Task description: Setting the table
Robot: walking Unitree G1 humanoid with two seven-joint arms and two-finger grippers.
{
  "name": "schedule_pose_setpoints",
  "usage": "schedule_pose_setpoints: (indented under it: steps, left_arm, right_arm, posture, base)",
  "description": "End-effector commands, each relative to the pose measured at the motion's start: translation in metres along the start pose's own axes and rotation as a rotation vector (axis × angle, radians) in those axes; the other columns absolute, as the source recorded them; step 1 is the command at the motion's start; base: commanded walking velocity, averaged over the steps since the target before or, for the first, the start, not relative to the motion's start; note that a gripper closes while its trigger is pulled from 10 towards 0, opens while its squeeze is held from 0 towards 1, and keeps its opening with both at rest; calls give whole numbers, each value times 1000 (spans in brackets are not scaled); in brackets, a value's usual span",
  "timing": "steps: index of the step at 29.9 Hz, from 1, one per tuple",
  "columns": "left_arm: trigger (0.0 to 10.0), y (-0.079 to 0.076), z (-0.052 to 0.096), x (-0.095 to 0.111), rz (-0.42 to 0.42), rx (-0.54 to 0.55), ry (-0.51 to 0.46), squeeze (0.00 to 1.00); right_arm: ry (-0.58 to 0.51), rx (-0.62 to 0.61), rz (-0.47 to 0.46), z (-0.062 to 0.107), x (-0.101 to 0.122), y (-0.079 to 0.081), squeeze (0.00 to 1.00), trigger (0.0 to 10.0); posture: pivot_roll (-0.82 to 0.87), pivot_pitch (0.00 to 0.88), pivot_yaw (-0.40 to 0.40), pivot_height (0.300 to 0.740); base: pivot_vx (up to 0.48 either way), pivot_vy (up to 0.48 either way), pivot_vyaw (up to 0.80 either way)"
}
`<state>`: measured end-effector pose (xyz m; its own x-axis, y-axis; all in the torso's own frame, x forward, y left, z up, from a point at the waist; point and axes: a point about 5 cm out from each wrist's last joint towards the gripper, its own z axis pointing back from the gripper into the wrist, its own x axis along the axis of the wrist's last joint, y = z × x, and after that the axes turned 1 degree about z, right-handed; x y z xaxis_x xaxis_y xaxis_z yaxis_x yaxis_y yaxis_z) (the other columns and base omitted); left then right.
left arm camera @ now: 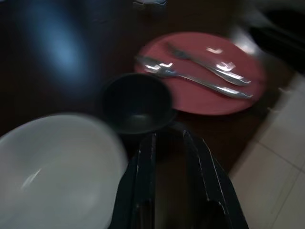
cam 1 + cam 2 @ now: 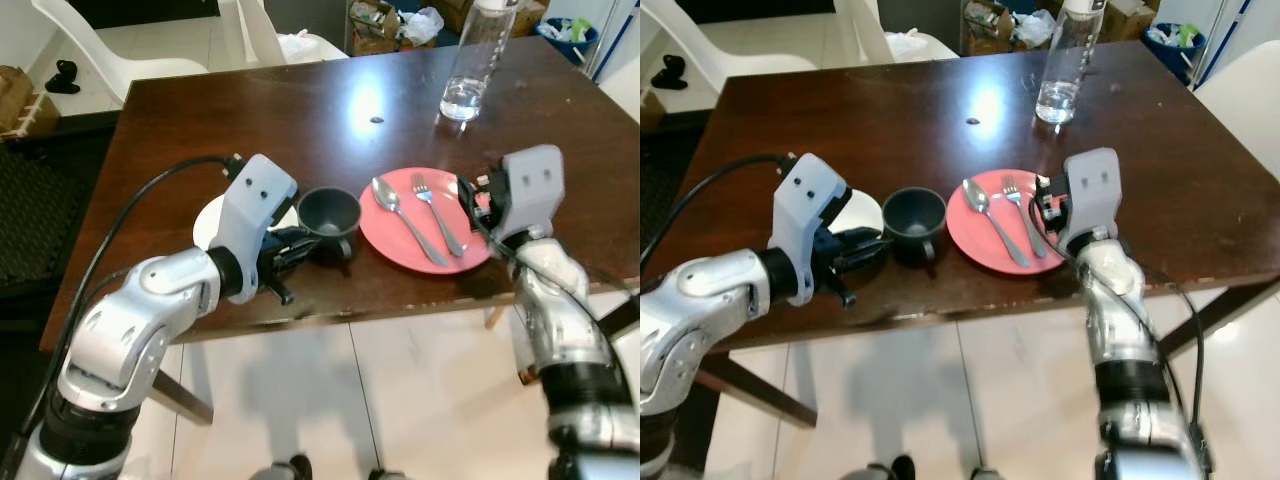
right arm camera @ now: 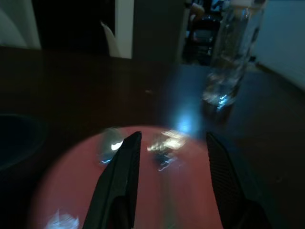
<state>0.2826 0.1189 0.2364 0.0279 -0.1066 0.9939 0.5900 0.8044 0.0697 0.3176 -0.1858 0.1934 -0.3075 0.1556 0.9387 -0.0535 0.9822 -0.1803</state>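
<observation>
Sitting near the front edge of the dark wooden table [image 2: 250,110] is a partly laid place setting. A red plate [image 2: 400,242] is lying right of centre, with a spoon [image 2: 405,219] and a fork [image 2: 436,212] resting on it side by side, handles pointing toward the near edge. Just left of the plate a dark cup [image 2: 329,218] is standing upright, and a white bowl [image 1: 52,167] is sitting left of the cup, close to it. A clear water bottle [image 2: 473,62] is standing at the far right, well apart from the rest.

The left gripper [image 2: 296,250] is reaching in low from the near left, its fingers slightly parted around the cup's near side, though whether they are touching it is unclear. The right gripper [image 3: 169,181] is hovering over the plate's right edge, fingers spread wide and holding nothing.

Judging by this layout, the main pieces are already gathered, but the cutlery is lying on the plate rather than beside it, so arranging probably remains, along with the cup's final placing.
</observation>
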Motion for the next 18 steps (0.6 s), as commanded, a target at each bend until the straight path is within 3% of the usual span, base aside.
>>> schedule_pose_setpoints:
  steps: [1, 5, 6, 8, 10, 12, 13, 15, 18]
  left_arm:
    - [10000, 11, 7, -3, 18, 101, -18, 0]
    - [10000, 35, 38, -40, 102, 379, -17, 0]
    - [10000, 35, 38, -40, 102, 379, -17, 0]
    - [10000, 39, 53, -55, 127, 424, -1, 0]
    - [10000, 39, 53, -55, 127, 424, -1, 0]
    - [10000, 46, 71, -71, 160, 471, 20, 0]
    - [10000, 46, 71, -71, 160, 471, 20, 0]
    - [10000, 60, 92, -102, 159, 582, 120, 0]
    - [10000, 63, 97, -114, 161, 616, 163, 0]
  right_arm:
    - [-23, -27, -28, 7, 8, 6, 0, 10000]
    - [2, -120, -91, 46, 4, 43, 0, 10000]
    - [2, -120, -91, 46, 4, 43, 0, 10000]
    - [16, -136, -51, 57, 4, 50, 0, 10000]
    - [16, -136, -51, 57, 4, 50, 0, 10000]
    - [27, -158, 35, 72, 9, 48, 0, 10000]
    - [27, -158, 35, 72, 9, 48, 0, 10000]
    - [97, -187, 97, 93, 2, 40, 0, 10000]
    - [132, -179, 111, 100, -4, 39, 0, 10000]
  posture:
    - [6, 118, 162, 740]
    - [-26, 120, 140, 740]
    - [-26, 120, 140, 740]
    - [-41, 122, 130, 740]
    - [-41, 122, 130, 740]
    - [-56, 123, 120, 740]
    - [-56, 123, 120, 740]
    - [-72, 118, 119, 740]
    - [-77, 118, 121, 740]
  base:
    - [0, 0, 0]
    - [0, 0, 0]
    - [0, 0, 0]
    - [0, 0, 0]
    - [0, 0, 0]
    - [0, 0, 0]
    - [0, 0, 0]
    - [0, 0, 0]
    - [0, 0, 0]
